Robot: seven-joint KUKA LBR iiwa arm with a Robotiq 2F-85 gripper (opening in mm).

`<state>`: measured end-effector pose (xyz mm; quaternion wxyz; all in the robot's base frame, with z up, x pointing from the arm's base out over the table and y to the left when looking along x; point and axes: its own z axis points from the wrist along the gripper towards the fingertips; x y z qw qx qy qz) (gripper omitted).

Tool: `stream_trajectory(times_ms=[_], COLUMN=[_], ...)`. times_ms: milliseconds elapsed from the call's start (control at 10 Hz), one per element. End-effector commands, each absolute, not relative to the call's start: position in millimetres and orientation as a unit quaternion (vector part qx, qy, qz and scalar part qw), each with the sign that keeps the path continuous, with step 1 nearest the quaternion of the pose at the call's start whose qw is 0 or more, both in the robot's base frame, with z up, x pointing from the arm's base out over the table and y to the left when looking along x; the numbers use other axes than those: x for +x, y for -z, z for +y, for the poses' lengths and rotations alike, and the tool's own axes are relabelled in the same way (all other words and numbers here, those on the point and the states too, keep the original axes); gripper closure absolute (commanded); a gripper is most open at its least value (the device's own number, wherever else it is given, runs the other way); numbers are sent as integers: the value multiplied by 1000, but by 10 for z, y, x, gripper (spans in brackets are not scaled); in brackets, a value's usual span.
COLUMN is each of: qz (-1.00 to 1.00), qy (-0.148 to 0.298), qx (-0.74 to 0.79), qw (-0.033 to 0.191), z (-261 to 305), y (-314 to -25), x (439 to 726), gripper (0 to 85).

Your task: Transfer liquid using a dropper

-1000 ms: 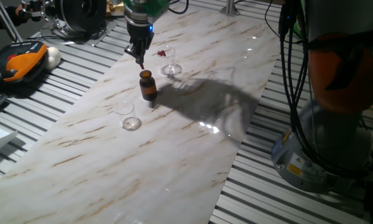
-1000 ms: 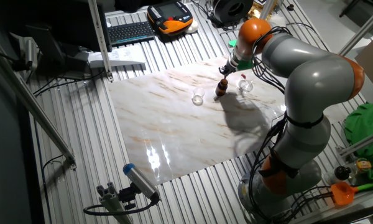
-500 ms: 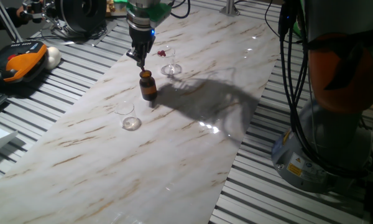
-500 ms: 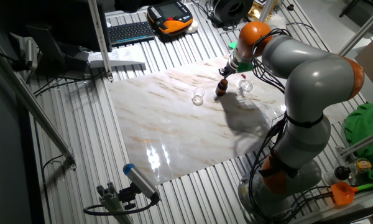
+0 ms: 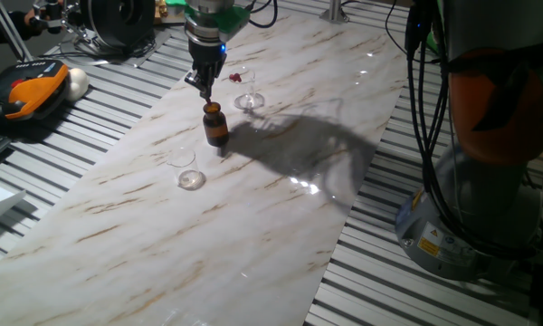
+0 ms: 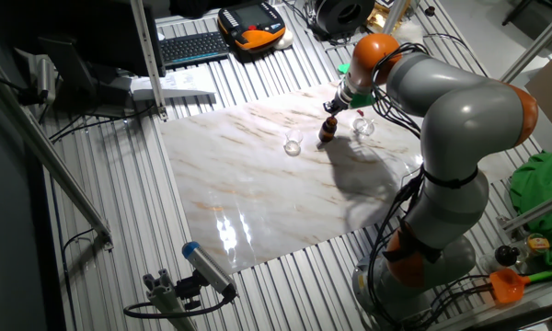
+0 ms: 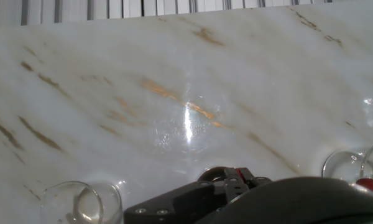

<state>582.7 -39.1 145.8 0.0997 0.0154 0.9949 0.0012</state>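
Note:
A small brown bottle (image 5: 216, 124) stands open on the marble board; it also shows in the other fixed view (image 6: 327, 131). My gripper (image 5: 204, 84) hangs just above and behind its mouth, fingers close together on a thin dropper whose tip points down at the bottle. It also shows in the other fixed view (image 6: 333, 105). A glass with something red at its rim stands behind the bottle. An empty glass (image 5: 186, 168) stands in front of it to the left. In the hand view the empty glass (image 7: 81, 202) is at the lower left and the other glass (image 7: 359, 171) at the right.
The marble board (image 5: 281, 199) lies on a slatted metal table. An orange pendant (image 5: 23, 95) and a keyboard (image 6: 191, 46) lie off the board. The robot's base (image 5: 489, 181) stands at the right edge.
The gripper has barely moved over the bottle since a second ago; it has held still for the last half second. The bottle and glasses have not moved.

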Motion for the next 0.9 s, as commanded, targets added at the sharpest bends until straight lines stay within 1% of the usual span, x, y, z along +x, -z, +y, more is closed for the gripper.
stream_trajectory(times_ms=[0,300,400,700,800], qz=[995,995,995,995,995], qy=[1,8,9,12,12], qx=[15,21,24,31,33], qw=[98,95,95,93,93], z=[-391,-390,-390,-389,-388], y=[-1459,-1459,-1459,-1460,-1460], x=[5827,5827,5827,5828,5828], gripper=[850,850,680,680,510])
